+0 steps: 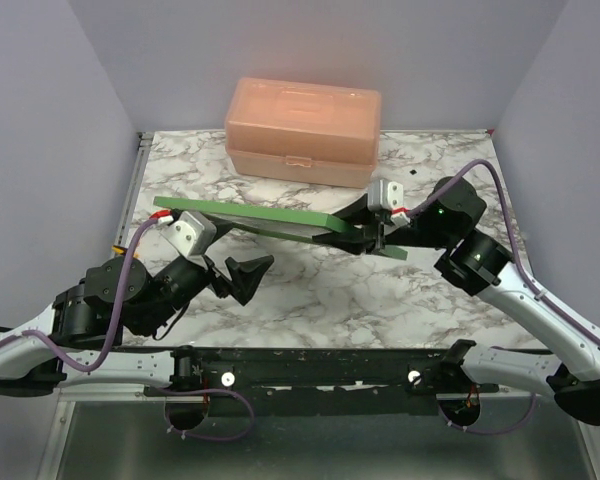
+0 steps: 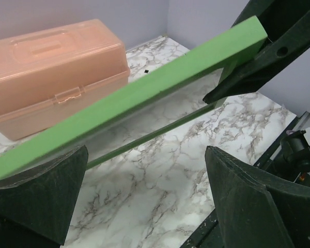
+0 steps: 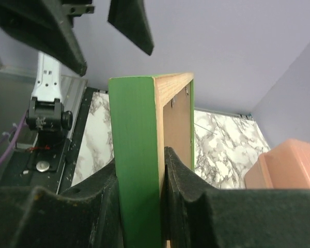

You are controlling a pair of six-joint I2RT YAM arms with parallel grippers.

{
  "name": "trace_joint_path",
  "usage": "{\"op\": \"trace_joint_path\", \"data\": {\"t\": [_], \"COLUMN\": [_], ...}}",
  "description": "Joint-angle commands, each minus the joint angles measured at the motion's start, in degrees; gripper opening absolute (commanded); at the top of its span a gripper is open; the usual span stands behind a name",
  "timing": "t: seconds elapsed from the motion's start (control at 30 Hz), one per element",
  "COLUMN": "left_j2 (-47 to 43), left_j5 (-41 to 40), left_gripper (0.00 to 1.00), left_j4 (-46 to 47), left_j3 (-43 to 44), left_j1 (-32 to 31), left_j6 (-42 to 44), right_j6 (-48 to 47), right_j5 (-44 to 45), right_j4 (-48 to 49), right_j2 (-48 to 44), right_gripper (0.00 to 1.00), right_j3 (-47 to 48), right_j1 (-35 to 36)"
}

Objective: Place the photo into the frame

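The frame (image 1: 270, 214), green on its face and pale wood on its edge, hangs tilted above the marble table (image 1: 320, 290). My right gripper (image 1: 377, 236) is shut on its right end. In the right wrist view both fingers of that gripper (image 3: 139, 166) press on the green rail (image 3: 134, 113), and a brown board (image 3: 176, 129) shows inside the frame. My left gripper (image 1: 242, 278) stands open just in front of the frame's left half, touching nothing. In the left wrist view its wide jaws (image 2: 146, 155) sit below the green rail (image 2: 144, 98). The photo is out of view.
A peach plastic box (image 1: 303, 130) stands shut at the back of the table, behind the frame; it also shows in the left wrist view (image 2: 46, 72). Grey walls close in the left, right and back sides. A black rail (image 1: 310, 368) runs along the near edge.
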Motion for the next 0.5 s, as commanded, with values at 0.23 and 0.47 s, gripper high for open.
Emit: {"op": "trace_joint_path", "data": {"t": [0.23,0.47], "left_j2": [9.18,13.68], "left_j5": [-0.22,7.10], "left_gripper": [0.98,0.99], "left_j4": [1.17,2.19], "left_j3": [-0.62,-2.29], "left_j1": [0.08,6.54], "left_j6": [-7.43,-16.30], "right_j6": [31.25,37.37], "right_j5": [0.97,0.14], "right_j4": [-1.31,1.03], "right_j2": [6.07,6.65], "right_gripper": [0.00,0.00], "right_j3": [-8.07,-12.95], "right_j1": [-0.25,-1.61]}}
